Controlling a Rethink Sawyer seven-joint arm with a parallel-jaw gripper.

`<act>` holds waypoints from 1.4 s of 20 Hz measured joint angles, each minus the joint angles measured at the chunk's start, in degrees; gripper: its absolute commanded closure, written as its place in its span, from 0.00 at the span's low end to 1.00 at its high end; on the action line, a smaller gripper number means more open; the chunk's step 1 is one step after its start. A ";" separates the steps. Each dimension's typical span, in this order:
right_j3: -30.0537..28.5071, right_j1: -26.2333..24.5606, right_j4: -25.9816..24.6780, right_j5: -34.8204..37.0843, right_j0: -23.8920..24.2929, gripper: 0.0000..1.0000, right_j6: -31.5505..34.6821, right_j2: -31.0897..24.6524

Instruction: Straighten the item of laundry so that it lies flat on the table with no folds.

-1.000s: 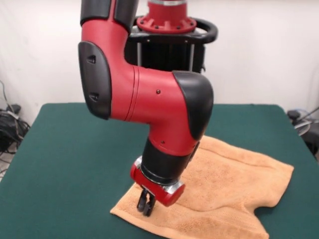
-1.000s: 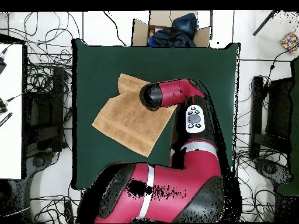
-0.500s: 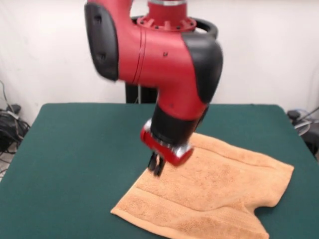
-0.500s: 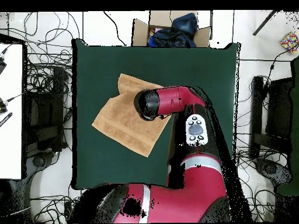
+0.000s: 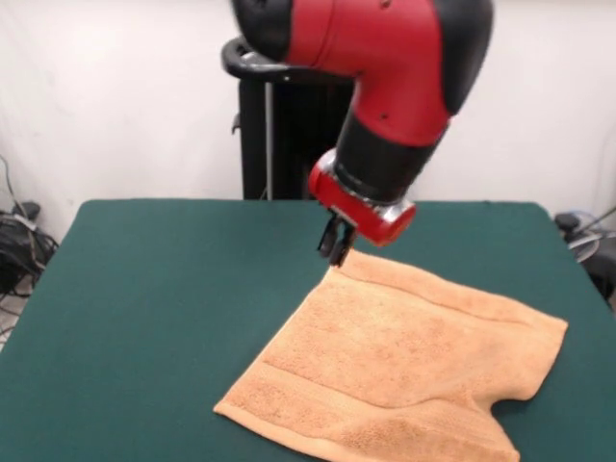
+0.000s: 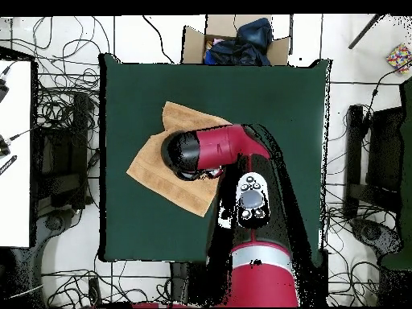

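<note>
While the red and black arm (image 5: 385, 67) reaches down from the top of the front view, its gripper (image 5: 336, 244) hangs well above the upper corner of the orange-tan terry towel (image 5: 404, 375), a little right of the frame's centre. The dark fingers (image 5: 332, 241) sit close together in a narrow stance with nothing between them, and the tips are well above the cloth, not touching it.

The towel lies on the dark green table (image 5: 154, 308) in the lower right part of the front view, turned like a diamond with one corner toward the gripper and another at the bottom centre. A woven band runs near its lower left edge. At the lower right the edge is notched, with a folded-over flap, so the cloth does not lie fully flat.

Seen from overhead, the towel (image 6: 153, 173) sits in the upper left part of the table (image 6: 273, 96), and the arm's black and red wrist covers its middle, hiding the gripper. A cardboard box (image 6: 197, 40) holding dark cloth stands beyond the table's top edge, with cables (image 6: 56, 113) strewn over the floor at the left.
</note>
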State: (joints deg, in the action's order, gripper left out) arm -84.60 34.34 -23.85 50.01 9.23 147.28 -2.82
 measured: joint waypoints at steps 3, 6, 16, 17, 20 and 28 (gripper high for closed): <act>-0.19 0.18 0.18 -0.71 -0.84 1.00 0.00 0.00; -1.06 -0.53 1.14 -4.24 -1.43 1.00 0.00 0.00; -3.84 -6.75 1.69 -17.93 -3.11 1.00 0.00 0.66; -4.11 -7.20 1.69 -18.50 -3.49 1.00 0.00 0.82; -4.71 -8.24 1.70 -19.01 -4.39 1.00 0.00 1.34; -6.56 -10.18 1.70 -19.06 -5.89 1.00 0.00 3.96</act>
State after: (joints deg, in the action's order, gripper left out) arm -91.16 24.16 -22.15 30.95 3.35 147.28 1.15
